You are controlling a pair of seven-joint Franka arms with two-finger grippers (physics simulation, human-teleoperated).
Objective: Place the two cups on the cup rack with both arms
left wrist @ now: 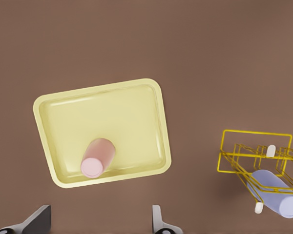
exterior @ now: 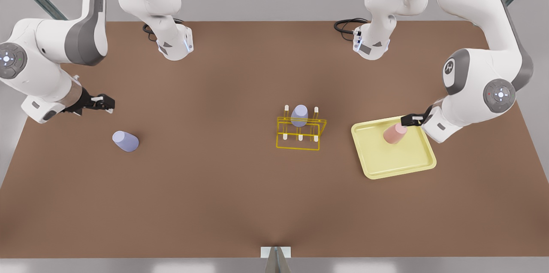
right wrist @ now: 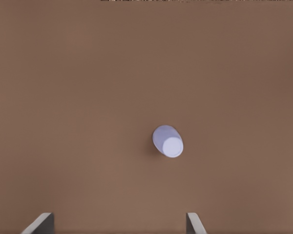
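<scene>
Front view: left tool (exterior: 406, 121) agape beside pink cup (exterior: 394, 134), right tool (exterior: 109, 104) agape near lavender cup (exterior: 125, 141).

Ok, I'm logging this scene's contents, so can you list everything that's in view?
Salmon-pink tapered cup: one, pink, on the tray.
Lavender tapered cups: two, lavender; one on the rack, one on the table at the front view's left.
Thin-wire cup rack: one, bright yellow with white-tipped pegs, mid-table.
Rectangular tray: one, pale yellow, beside the rack at the front view's right.
Table: one, brown.
Left gripper: black, open, above the pink cup.
Right gripper: black, open, near the loose lavender cup.
Robot arms: two, white with grey joints, one on each side.
</scene>
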